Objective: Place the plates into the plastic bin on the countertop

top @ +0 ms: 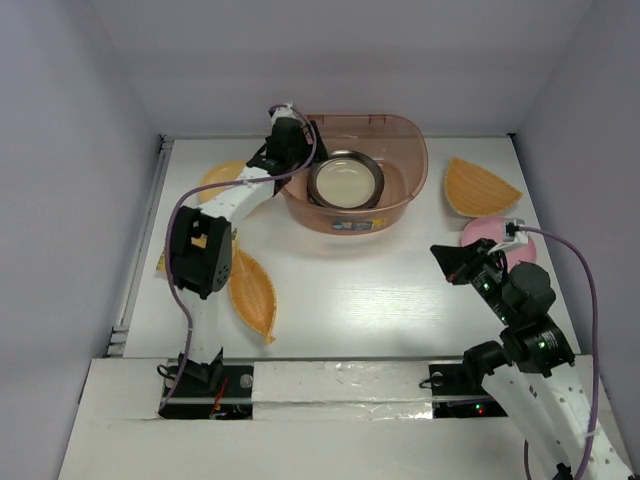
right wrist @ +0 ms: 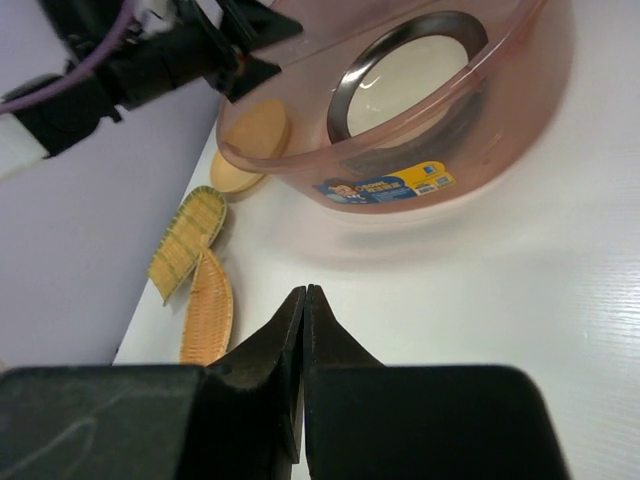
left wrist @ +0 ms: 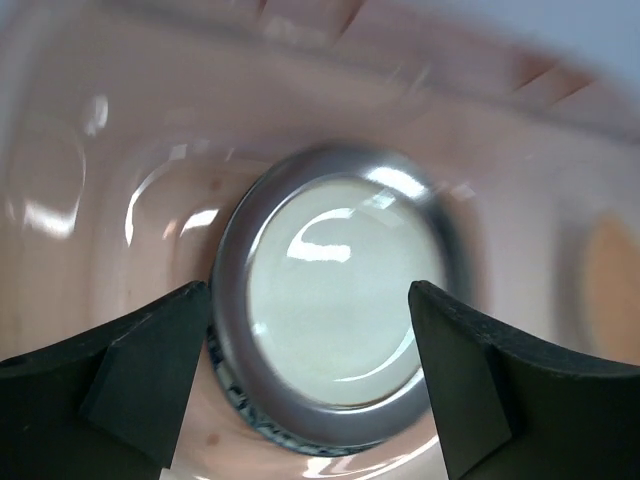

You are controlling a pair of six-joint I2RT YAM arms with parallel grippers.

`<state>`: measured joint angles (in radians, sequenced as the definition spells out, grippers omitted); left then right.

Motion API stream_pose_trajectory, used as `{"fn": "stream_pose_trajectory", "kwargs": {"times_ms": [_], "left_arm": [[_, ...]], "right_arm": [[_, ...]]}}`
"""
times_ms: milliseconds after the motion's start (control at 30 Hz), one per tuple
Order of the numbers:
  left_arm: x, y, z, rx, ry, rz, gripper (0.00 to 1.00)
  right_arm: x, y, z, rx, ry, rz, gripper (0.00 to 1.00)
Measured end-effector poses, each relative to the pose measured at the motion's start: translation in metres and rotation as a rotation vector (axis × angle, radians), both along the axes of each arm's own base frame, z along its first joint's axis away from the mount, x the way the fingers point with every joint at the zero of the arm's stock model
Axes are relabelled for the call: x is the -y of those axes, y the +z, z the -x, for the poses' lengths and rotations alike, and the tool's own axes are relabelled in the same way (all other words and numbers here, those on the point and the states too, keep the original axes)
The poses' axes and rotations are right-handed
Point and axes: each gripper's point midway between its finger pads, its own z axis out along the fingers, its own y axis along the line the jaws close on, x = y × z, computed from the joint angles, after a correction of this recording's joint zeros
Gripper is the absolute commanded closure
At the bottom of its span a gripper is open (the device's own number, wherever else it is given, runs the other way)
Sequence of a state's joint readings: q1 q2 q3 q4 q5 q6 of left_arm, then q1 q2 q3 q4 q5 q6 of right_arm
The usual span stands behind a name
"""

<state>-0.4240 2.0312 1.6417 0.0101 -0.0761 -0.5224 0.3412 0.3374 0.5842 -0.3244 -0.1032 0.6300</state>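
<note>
1. Left gripper [left wrist: 310,298]: fingers spread, holding nothing, above the silver-rimmed cream plate [top: 346,181], which lies flat inside the plastic bin [top: 404,205] at far centre.
2. Right gripper [right wrist: 304,292]: fingers pressed together, empty, just beside the round pink plate [top: 486,231] at right.
3. Outside the bin: orange fan-shaped plate [top: 480,186] far right, orange leaf-shaped plate [top: 255,295] near left.
4. Handling: the plates look rigid, glossy, probably slippery and breakable. Pinch across the raised rim.

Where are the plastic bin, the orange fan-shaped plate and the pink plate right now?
plastic bin [top: 408,180], top external view, right wall.
orange fan-shaped plate [top: 478,187], top external view, its middle.
pink plate [top: 483,232], top external view, uncovered left part.
</note>
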Motion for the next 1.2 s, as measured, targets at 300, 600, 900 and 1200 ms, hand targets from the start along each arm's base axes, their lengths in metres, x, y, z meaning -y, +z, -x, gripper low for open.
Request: {"fn": "stream_pose_trajectory", "kwargs": {"times_ms": [300,600,900,1200], "left_arm": [[-0.014,0.213,0.058,0.42,-0.048,0.198,0.92],[-0.077,0.258,0.217,0.6,-0.059,0.321,1.0],[-0.142,0.213,0.291,0.538,0.028,0.13,0.77],[-0.179,0.172,0.321,0.553,0.108,0.025,0.63]], "right_arm": [[-0.029,-0.018,-0.028,-0.066,0.103,0.014,1.0],[-0.151,-0.092,-0.007,-0.26,0.439,0.108,0.86],[-0.277,-0.144,0.013,-0.374,0.6,0.111,0.39],[-0.346,-0.211,0.012,-0.522,0.615,0.051,0.46]]}}
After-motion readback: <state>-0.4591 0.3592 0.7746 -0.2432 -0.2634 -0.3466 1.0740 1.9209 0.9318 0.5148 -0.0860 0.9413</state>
